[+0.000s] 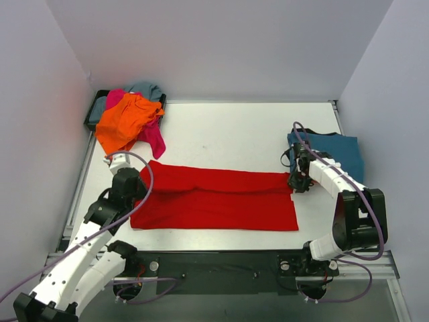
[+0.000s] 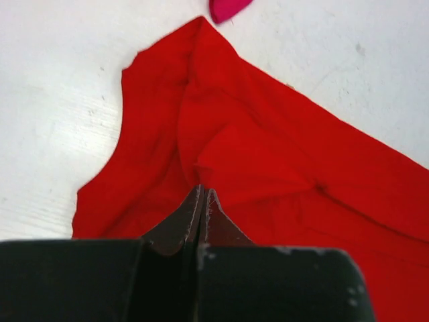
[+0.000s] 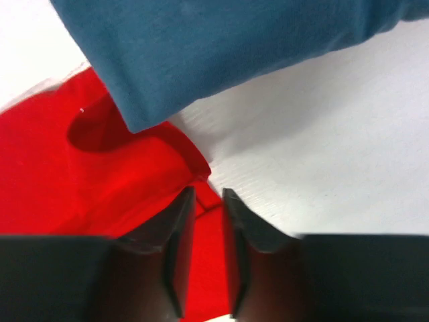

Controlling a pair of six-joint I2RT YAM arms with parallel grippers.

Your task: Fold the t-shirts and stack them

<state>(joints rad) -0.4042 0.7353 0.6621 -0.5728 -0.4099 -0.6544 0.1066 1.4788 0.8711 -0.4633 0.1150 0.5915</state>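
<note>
Stretching across the near half of the white table (image 1: 234, 127), a bright red t-shirt (image 1: 214, 198) lies in a long, flattened band between the two arms, its left end near the left arm and its right end at the right arm's wrist. A folded teal blue t-shirt (image 1: 342, 151) rests at the table's right side, just beyond the red one's right end; in the right wrist view its corner overlaps the red cloth.

At the far left corner, a loose heap spills from a black bin (image 1: 90, 114) onto the table: an orange t-shirt (image 1: 124, 121) on top, a magenta pink t-shirt (image 1: 155, 139) trailing out beneath it toward the red cloth, and a grey-blue t-shirt (image 1: 144, 88) at the back.

The left gripper (image 2: 203, 198) is raised well above the table at the red shirt's left end, jaws pressed together with a raised fold of red cloth caught at their tips. The right gripper (image 3: 204, 201) is down at the shirt's right edge, its jaws drawn in to a narrow gap with the bunched red hem running up between them, white table showing just to their right.
</note>
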